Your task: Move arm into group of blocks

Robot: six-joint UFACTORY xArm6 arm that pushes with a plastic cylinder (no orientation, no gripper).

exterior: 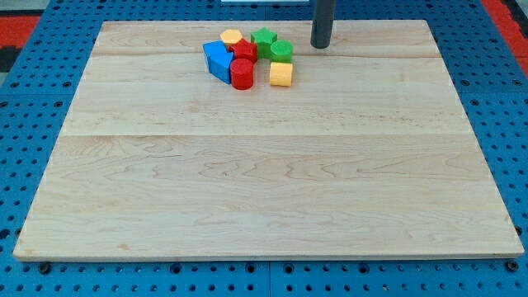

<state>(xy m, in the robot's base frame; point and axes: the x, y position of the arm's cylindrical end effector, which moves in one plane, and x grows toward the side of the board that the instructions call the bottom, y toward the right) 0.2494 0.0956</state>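
Note:
A tight group of blocks sits near the view's top, left of centre. It holds two blue blocks [218,60], a red cylinder [242,74], a red star-like block [245,51], a yellow hexagon [232,37], a green star [264,38], a green cylinder [281,51] and a yellow block [281,75]. My tip [321,46] is the lower end of a dark rod coming down from the view's top. It stands to the right of the group, a short gap from the green cylinder, touching no block.
The blocks lie on a pale wooden board [264,173]. Around it is a blue perforated base [25,165], with red patches at the top corners [21,21].

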